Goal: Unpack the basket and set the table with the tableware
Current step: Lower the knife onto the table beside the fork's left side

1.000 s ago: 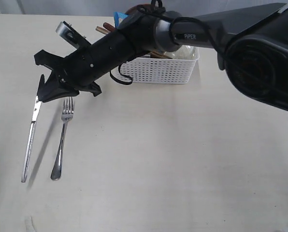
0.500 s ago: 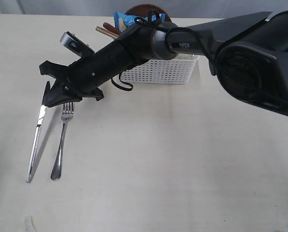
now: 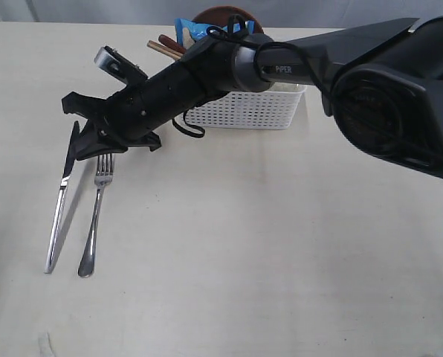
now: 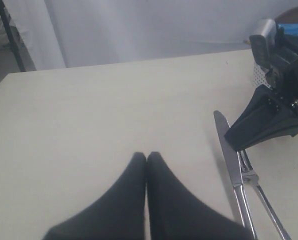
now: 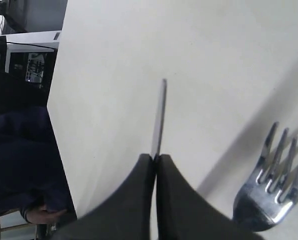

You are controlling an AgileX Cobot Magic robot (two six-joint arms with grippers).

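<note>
- gripping what, that right gripper (image 3: 76, 145)?
- its jaws clamp the knife (image 3: 58, 219) by the blade; the handle hangs below it, just beside the fork (image 3: 94, 223) on the table (image 3: 244, 260).
- handling?
- stiff, light, slick steel; likely pivots in so thin a pinch. better held mid-handle.

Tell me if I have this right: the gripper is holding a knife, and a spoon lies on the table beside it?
Not a spoon: it is a fork that lies on the table beside the knife held by the right gripper. The exterior view shows its prongs.
</note>
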